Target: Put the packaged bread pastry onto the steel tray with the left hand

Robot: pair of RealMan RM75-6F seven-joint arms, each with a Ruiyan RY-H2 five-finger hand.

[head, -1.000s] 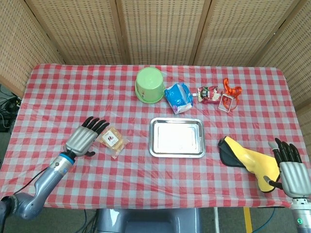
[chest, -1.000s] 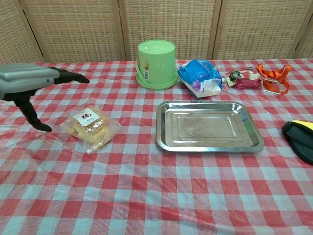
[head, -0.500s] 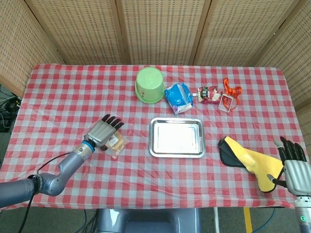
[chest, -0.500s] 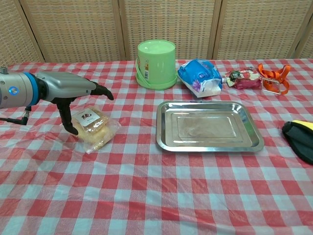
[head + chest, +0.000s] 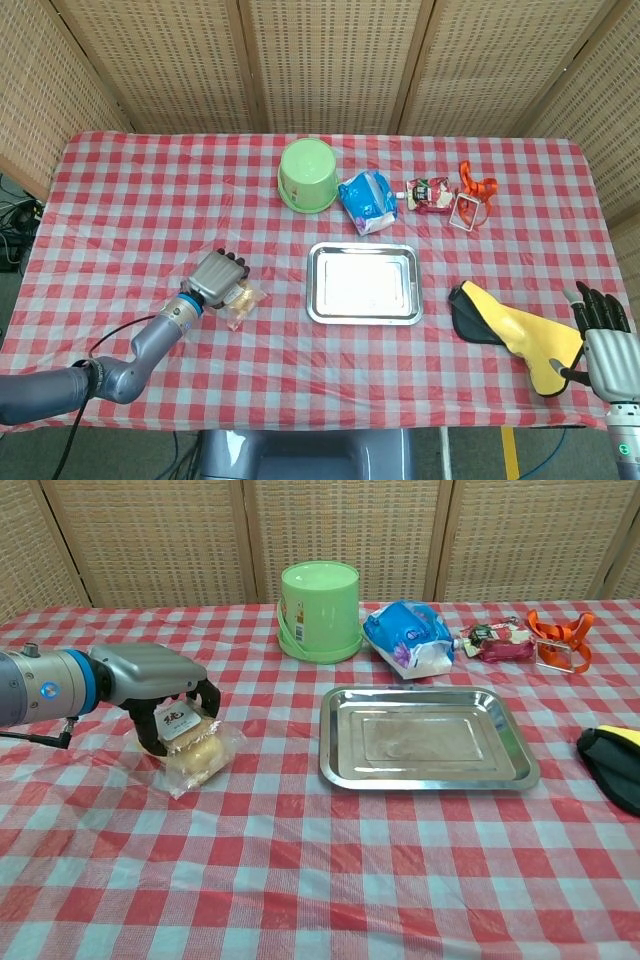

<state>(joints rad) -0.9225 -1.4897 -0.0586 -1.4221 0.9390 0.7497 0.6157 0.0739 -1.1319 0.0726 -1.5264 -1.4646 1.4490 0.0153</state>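
Observation:
The packaged bread pastry [image 5: 197,757] [image 5: 241,301] lies on the checked cloth left of the steel tray [image 5: 428,737] [image 5: 363,283]. My left hand [image 5: 165,690] [image 5: 217,275] sits on top of it, fingers curled down around the packet, which still rests on the table. The tray is bare. My right hand [image 5: 600,344] hangs at the table's right front corner with its fingers apart, beside a yellow and black glove [image 5: 505,327]; the chest view does not show that hand.
An upturned green bucket [image 5: 319,610] stands behind the tray. A blue packet [image 5: 408,640], a small snack pack [image 5: 495,641] and an orange clip [image 5: 556,637] lie along the back right. The glove's edge [image 5: 612,763] shows at the right.
My left hand moved right over the pastry and lowered, its fingers curling from spread to wrapped around the packet. The right hand barely shifted.

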